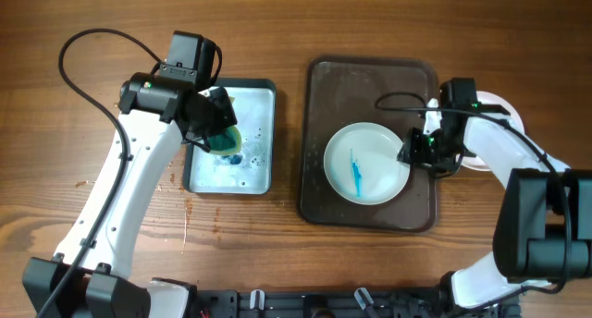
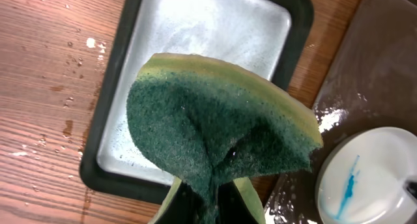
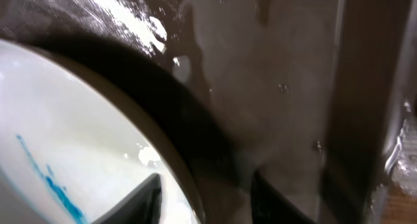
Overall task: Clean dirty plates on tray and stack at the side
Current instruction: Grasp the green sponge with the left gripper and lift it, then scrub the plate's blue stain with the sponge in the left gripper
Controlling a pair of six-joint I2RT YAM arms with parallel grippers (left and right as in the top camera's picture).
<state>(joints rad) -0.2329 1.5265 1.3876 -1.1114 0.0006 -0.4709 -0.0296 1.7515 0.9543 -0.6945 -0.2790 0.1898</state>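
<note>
A white plate (image 1: 379,142) with a blue smear lies on the wet brown tray (image 1: 370,78). My right gripper (image 1: 414,152) is at the plate's right rim. In the right wrist view its fingers (image 3: 202,198) straddle the rim of the plate (image 3: 65,133), one inside and one outside over the tray (image 3: 273,55), still apart. My left gripper (image 1: 217,124) is shut on a folded green and yellow sponge (image 1: 228,139) and holds it above the silver tray (image 1: 259,175). The left wrist view shows the sponge (image 2: 221,126) pinched between the fingers (image 2: 212,201), with the plate (image 2: 365,178) at the lower right.
The silver tray (image 2: 195,28) holds soapy water and blue specks. Another white plate (image 1: 499,103) lies on the table right of the brown tray, partly under my right arm. A black cable crosses the brown tray's upper right. Water drops dot the wood left of the silver tray.
</note>
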